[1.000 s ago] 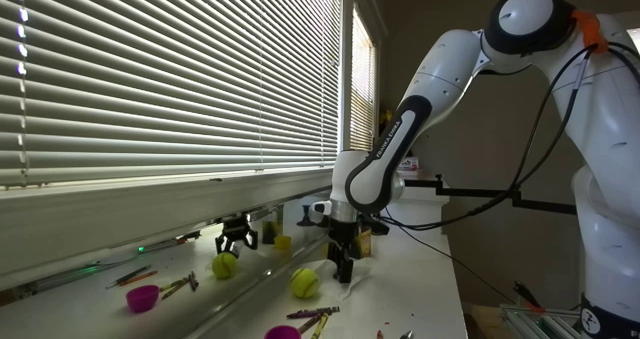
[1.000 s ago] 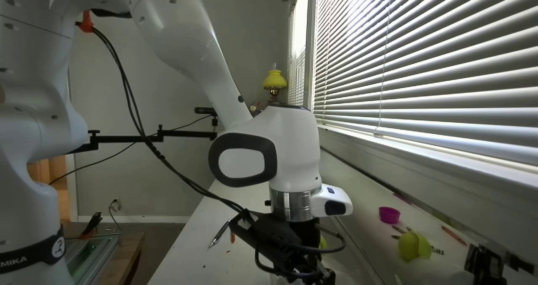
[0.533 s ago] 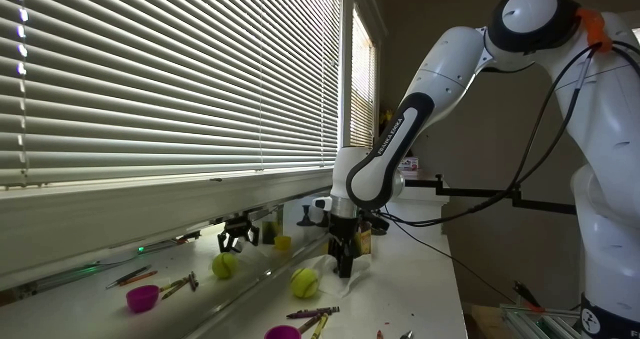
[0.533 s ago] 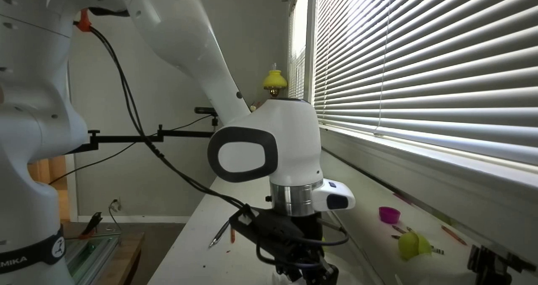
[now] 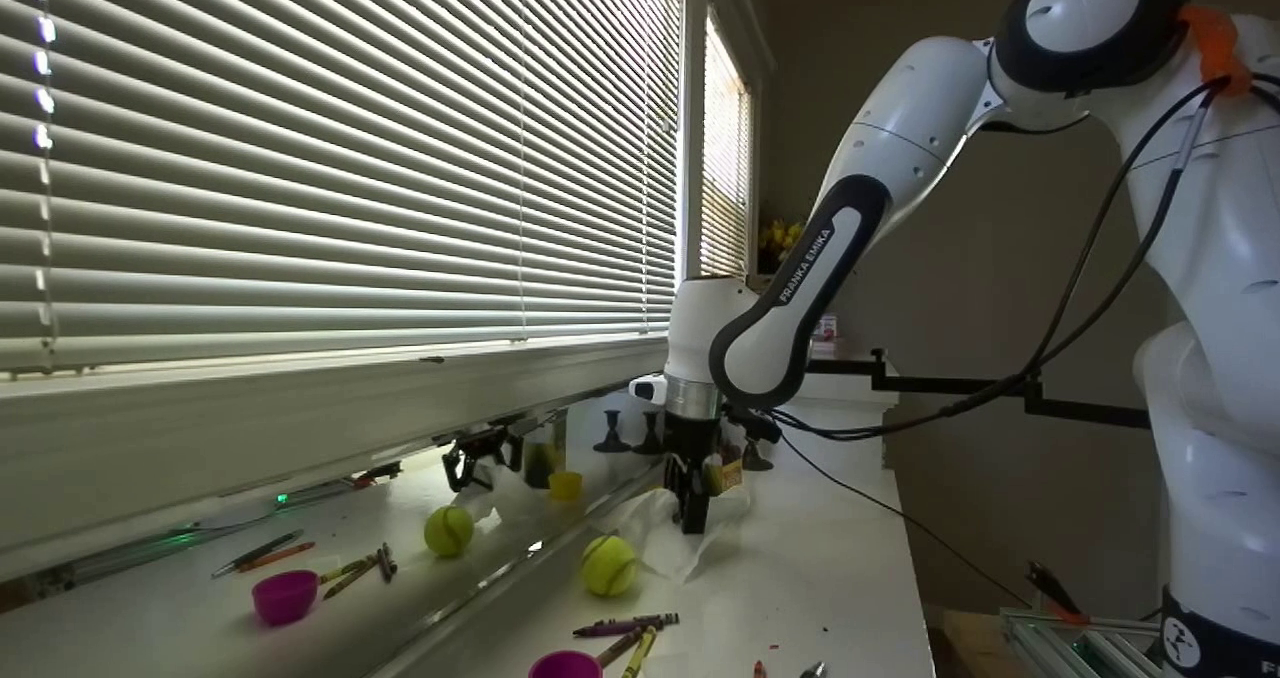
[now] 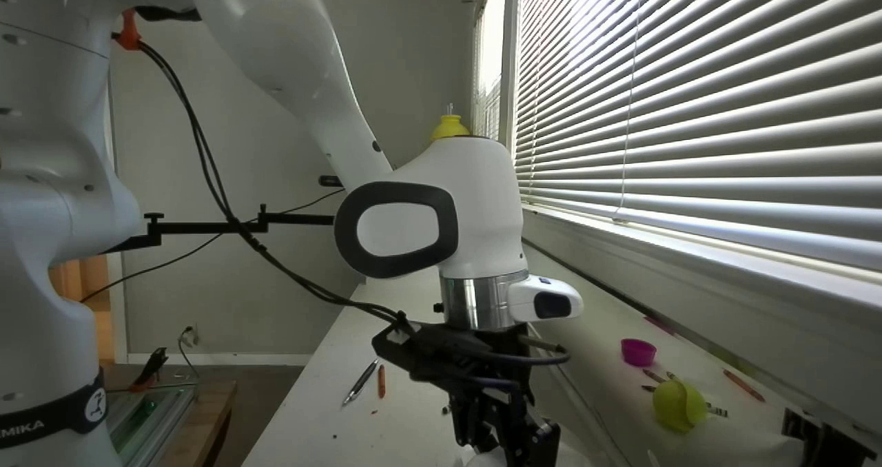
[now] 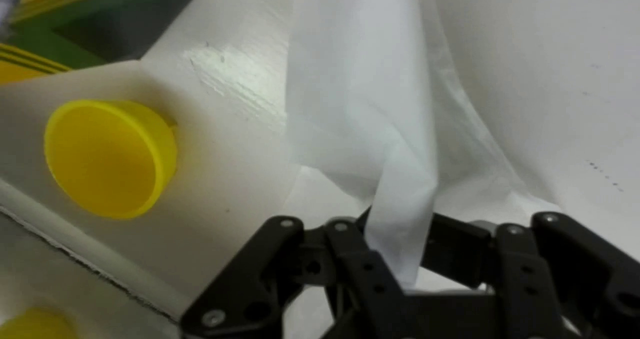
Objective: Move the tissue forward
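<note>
- My pincer (image 7: 400, 239) is clamped on the tissue (image 7: 355, 79); in the wrist view a soft pleat of it stands up between my black fingers.
- The tissue is thin, white and creased; in an exterior view it fans out around my fingertips, over the white tabletop (image 5: 830, 578).
- Just beside it sits a fuzzy, seamed tennis ball (image 5: 608, 565); whether they touch, I cannot tell.
- My wrist view alone looks straight down into a smooth, round yellow cup (image 7: 102, 159), near a green-and-yellow box (image 7: 107, 29).
- In an exterior view, the glossy mirror (image 5: 150, 648) doubles my pincer and the ball.
- Farther off lie slim crayons (image 5: 620, 627) and a rounded magenta cup (image 5: 566, 666).
- In an exterior view, a pen (image 6: 360, 383) lies at full length.
- Slatted blinds (image 6: 723, 109) hang in both exterior views.
</note>
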{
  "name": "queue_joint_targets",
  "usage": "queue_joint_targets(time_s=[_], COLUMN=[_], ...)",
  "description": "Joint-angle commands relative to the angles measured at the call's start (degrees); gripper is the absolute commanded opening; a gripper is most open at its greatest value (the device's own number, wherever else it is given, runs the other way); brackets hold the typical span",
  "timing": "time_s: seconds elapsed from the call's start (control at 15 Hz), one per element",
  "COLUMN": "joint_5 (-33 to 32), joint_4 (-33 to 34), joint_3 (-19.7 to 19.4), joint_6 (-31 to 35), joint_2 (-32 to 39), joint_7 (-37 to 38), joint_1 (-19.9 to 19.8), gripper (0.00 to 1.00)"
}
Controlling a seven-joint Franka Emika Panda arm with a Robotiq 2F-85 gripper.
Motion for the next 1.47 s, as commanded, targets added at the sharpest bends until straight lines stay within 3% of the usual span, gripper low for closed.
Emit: queue_joint_targets(time_s=[0.0,0.13,0.27,0.47,0.67,0.8,1.2,1.4], joint_5=[-10.3,-11.7,-9.0,-9.6,-9.6,-8.5,-15.8,-19.5], joint_4=[-1.5,-0.9,-0.2,2.0,2.7,3.9,8.7,10.5], joint_3=[-3.3,-2.3,-0.6,0.3,0.6,0.9,1.4,1.3], joint_6=[-7.1,-15.7,-23.8,-31.7,-31.6,-34.8,-48.1,-47.9], joint_2=[-3.3,-4.2,-5.2,-5.3,-4.1,-2.3,3.9,7.1], joint_7=[11.3,9.8,4.0,3.4,4.3,3.1,3.8,8.7], joint_1=[3.1,3.3,3.1,3.7,3.7,3.7,4.8,5.6], gripper=[0.00,0.00,0.00,0.00,0.00,0.00,0.00,0.00])
